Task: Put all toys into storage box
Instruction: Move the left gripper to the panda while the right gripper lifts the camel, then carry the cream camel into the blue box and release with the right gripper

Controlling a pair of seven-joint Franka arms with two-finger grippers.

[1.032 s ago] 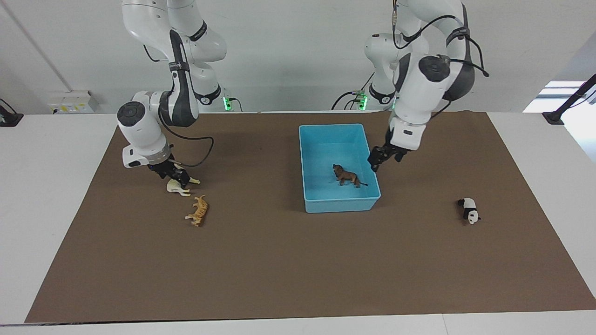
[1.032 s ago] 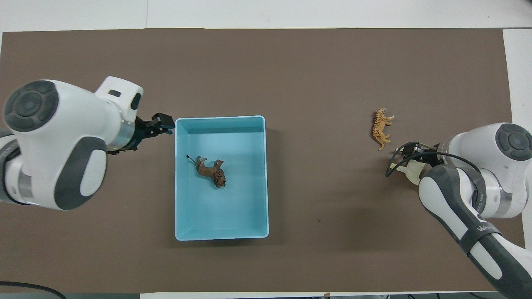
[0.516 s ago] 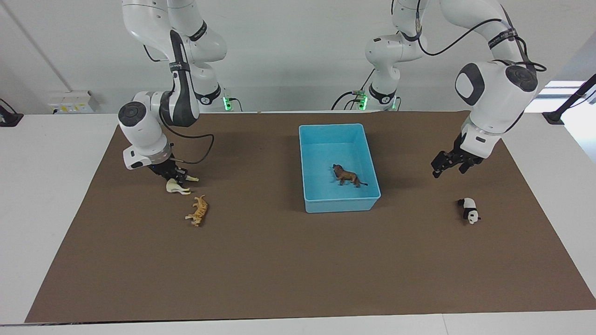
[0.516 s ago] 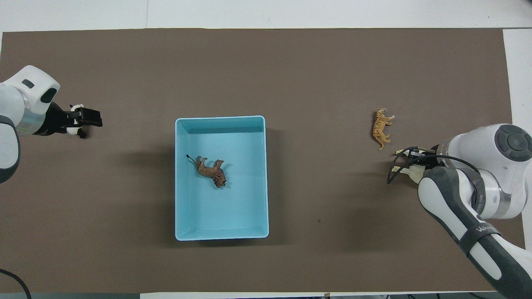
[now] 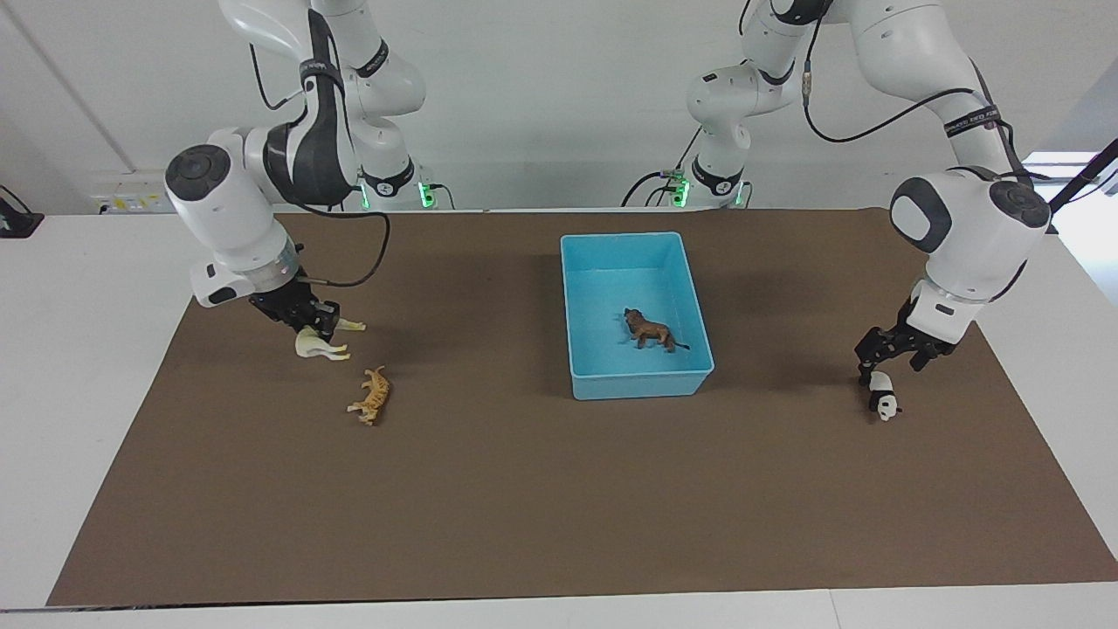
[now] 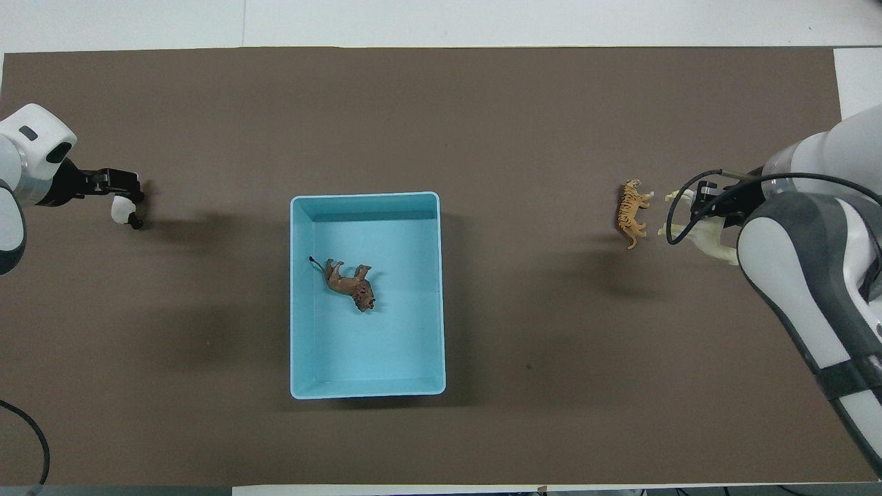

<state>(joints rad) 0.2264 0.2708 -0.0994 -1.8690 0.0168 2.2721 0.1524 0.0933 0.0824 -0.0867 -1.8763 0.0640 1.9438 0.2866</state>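
One brown animal (image 5: pixel 651 330) in storage box (image 5: pixel 585 262); horse (image 5: pixel 316 347), tiger (image 5: pixel 371 396), panda (image 5: pixel 884 397) outside.

Cream-white horse (image 5: pixel 320 344) is hanging clamped between the right fingers (image 5: pixel 321 316), legs sideways. Orange striped tiger (image 5: pixel 372 396) is lying just beside it. Brown animal (image 5: pixel 651 331) is lying inside the light blue storage box (image 5: pixel 581 297). Panda (image 5: pixel 883 396) is lying directly under the left fingers (image 5: pixel 873 353).

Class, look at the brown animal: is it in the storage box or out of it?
In. The brown animal lies on the floor of the storage box, enclosed by its blue walls.
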